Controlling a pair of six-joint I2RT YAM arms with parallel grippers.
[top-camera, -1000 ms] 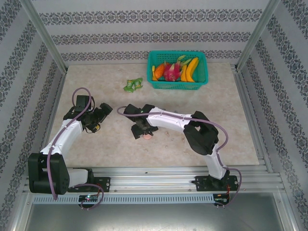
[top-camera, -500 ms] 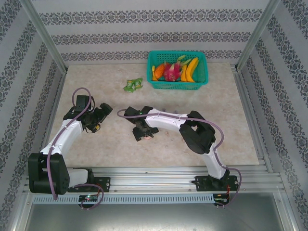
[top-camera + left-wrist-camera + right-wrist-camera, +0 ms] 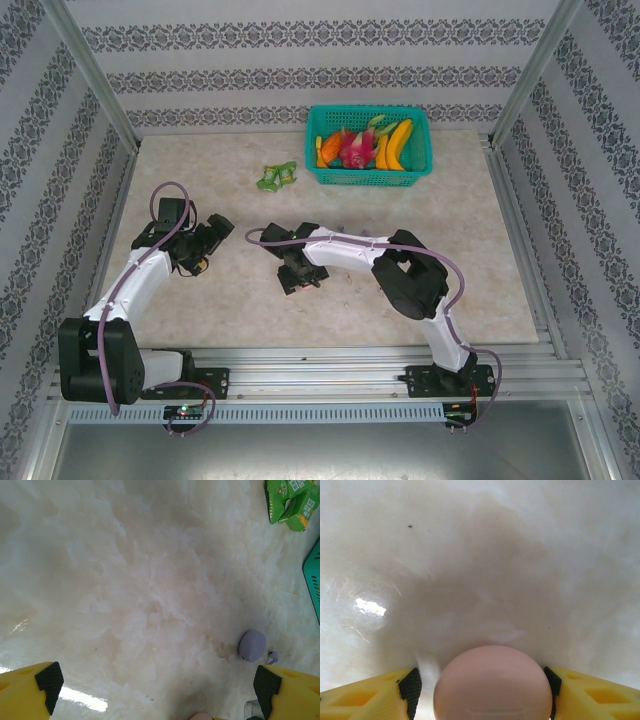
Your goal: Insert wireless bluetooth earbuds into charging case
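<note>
Now, at the left of the tabletop (image 3: pixel 480 250), your left claw (image 3: pixel 157 682) hangs with its jaws spread wide and nothing between them. Ahead of it, in its wrist view, a lilac case (image 3: pixel 252 645) lies on the tabletop, with one lilac earbud (image 3: pixel 272 656) just beside it on the right. Farther back sit the green snack packets. At centre your right claw (image 3: pixel 298 275) sits low at the tabletop, open around a pink case (image 3: pixel 492 685). One pad (image 3: pixel 551 680) meets the case's rim and the other stands a sliver off. At the far right a teal basket (image 3: pixel 368 181) holds fruit.
</note>
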